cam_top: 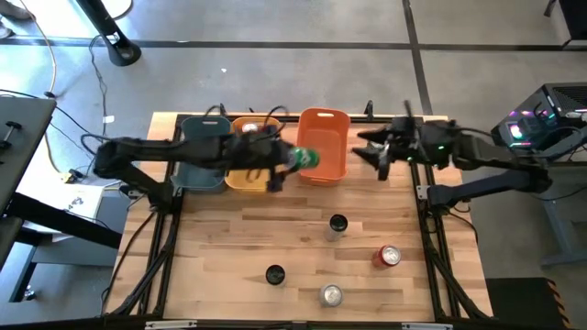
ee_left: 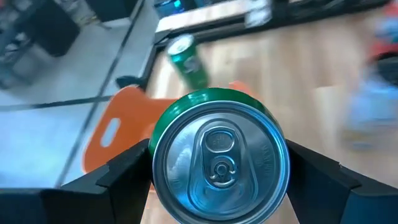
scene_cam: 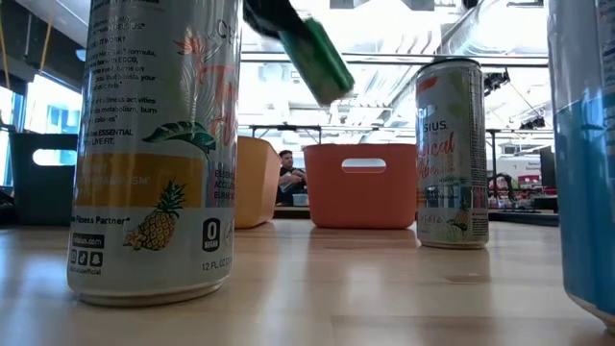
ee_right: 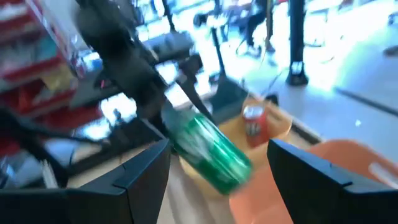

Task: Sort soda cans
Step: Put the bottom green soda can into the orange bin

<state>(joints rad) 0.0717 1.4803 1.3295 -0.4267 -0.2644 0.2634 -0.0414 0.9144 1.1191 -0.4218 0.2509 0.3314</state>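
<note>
A green soda can (cam_top: 306, 158) hangs in the air by the near left corner of the orange bin (cam_top: 325, 117), with my left gripper (cam_top: 295, 161) shut on it. It also shows slanted in the low view (scene_cam: 319, 58). My right gripper (cam_top: 376, 152) hovers open and empty just right of the orange bin. A second green can (ee_left: 188, 59) shows farther off in the left wrist view; what it rests on I cannot tell. On the table stand a black can (cam_top: 337, 225), a red can (cam_top: 389, 257), another black can (cam_top: 274, 274) and a silver can (cam_top: 331, 295). My left gripper pinches the green can's side wall just below its top rim (ee_left: 157, 163), one finger (ee_left: 118, 174) on each side. The silvery top faces back toward the wrist, so the can lies along the fingers. It is lifted clear and tilted, its bottom end lower (scene_cam: 334, 85).
The dark teal bin (cam_top: 204, 174) and the yellow bin (cam_top: 246, 179) stand left of the orange one along the far edge, under my left arm. A red can (ee_right: 255, 127) sits in the yellow bin. The near half of the table holds the loose cans.
</note>
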